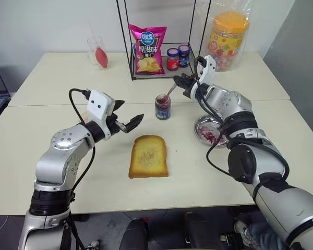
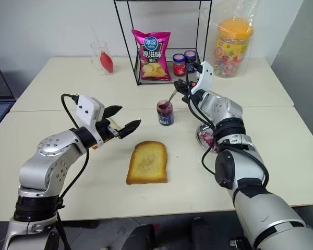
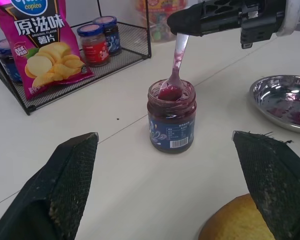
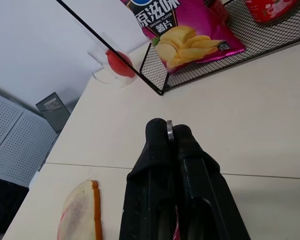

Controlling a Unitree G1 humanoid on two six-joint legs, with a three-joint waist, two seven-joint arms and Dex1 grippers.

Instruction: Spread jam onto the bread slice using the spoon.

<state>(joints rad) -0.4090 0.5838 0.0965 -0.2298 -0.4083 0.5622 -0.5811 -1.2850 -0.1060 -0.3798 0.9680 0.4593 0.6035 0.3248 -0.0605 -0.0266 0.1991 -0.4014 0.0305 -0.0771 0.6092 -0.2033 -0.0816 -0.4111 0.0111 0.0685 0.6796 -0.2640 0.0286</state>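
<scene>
The small glass jar of dark jam [image 1: 163,107] stands open at mid-table. The spoon [image 3: 177,57] slants down into it, its bowl resting in the jam at the jar's mouth. My right gripper [image 1: 180,81] is shut on the spoon's handle just above and behind the jar; the handle's metal end shows between its fingers [image 4: 160,150]. The golden bread slice [image 1: 148,155] lies flat in front of the jar, nearer me. My left gripper [image 1: 131,110] hovers open to the left of the jar and bread, empty, pointing at the jar.
A round metal dish [image 1: 204,124] smeared with jam sits right of the jar, under my right arm. Behind stands a wire shelf [image 1: 161,70] holding a chips bag [image 1: 147,49] and three lidded jars [image 1: 178,57]. A candy tub [image 1: 227,39] and a glass [image 1: 98,52] stand at the back. A pale, pink-smeared slice [image 4: 80,212] lies to the left.
</scene>
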